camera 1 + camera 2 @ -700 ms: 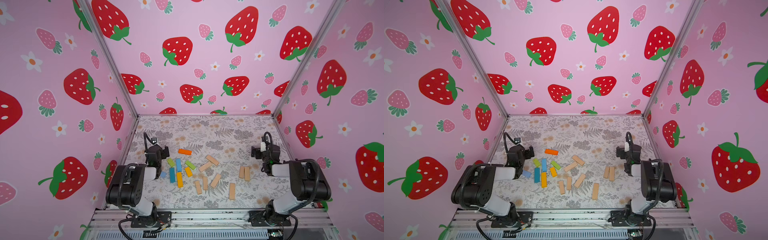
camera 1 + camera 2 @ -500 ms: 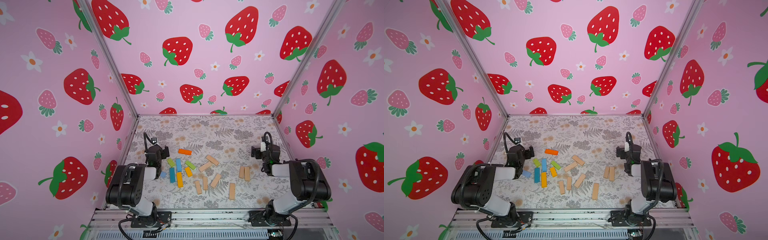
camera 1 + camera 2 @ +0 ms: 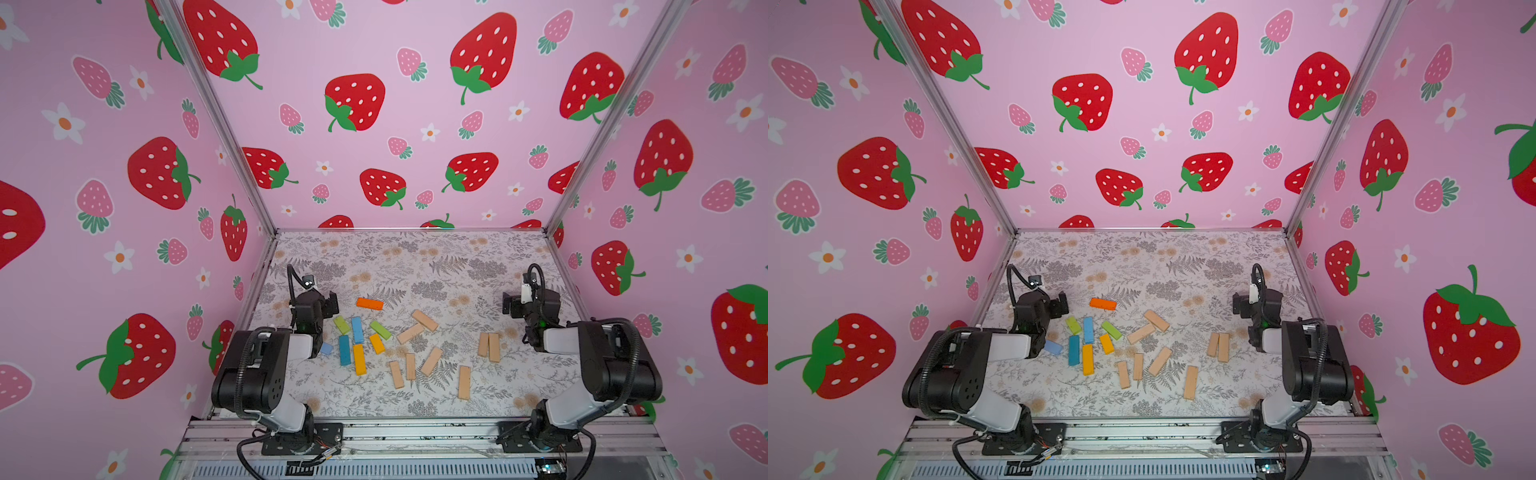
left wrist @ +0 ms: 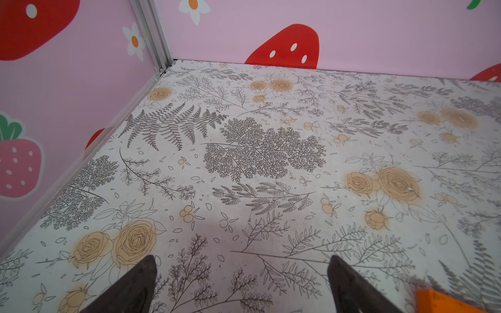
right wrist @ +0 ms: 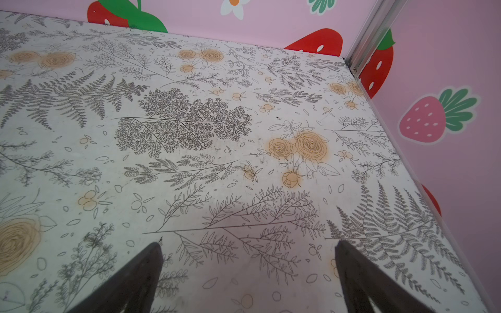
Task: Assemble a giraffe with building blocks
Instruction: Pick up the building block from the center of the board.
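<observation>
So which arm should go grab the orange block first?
The left one, probably. The left gripper is open, empty and close beside the orange block, whose corner shows in its wrist view. The right gripper is open too, but sits across the table, with two tan blocks nearer to it.

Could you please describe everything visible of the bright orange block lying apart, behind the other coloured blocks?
The flat, rectangular bright orange block looks like painted wood. It lies flat on the floral-printed table, long side running crosswise, slightly slanted. It sits alone, farther back than the other blocks, touching none, and nothing grips it. One corner shows in the left wrist view.
</observation>
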You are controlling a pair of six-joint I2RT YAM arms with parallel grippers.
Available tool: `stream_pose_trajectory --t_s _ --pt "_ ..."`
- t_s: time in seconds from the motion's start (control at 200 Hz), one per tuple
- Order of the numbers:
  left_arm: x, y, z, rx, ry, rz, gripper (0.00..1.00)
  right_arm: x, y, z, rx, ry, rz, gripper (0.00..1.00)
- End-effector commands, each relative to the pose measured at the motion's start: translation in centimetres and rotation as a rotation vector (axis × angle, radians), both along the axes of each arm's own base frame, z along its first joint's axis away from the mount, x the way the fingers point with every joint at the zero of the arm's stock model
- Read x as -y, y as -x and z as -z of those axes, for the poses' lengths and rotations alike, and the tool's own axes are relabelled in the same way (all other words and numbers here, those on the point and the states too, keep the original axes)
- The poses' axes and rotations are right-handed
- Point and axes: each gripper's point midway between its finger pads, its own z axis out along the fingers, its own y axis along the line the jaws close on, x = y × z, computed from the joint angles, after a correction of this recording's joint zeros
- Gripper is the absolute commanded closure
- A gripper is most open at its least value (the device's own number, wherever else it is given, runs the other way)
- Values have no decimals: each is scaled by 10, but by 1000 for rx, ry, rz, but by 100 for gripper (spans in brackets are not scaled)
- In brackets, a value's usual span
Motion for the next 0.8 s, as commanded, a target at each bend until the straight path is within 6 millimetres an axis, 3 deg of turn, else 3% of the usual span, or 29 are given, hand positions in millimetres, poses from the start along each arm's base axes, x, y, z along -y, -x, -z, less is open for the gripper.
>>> stream_pose_trajectory --t_s 0.0,0.72,0.791 --pt "-1 -3 -10 29 3 0 1 1 2 -8 26 3 -3 1" --pt "-1 -4 -10 28 24 13 1 1 2 -9 27 3 -4 1" --pt "-2 -5 -10 25 33 17 1 12 0 -8 20 2 65 1"
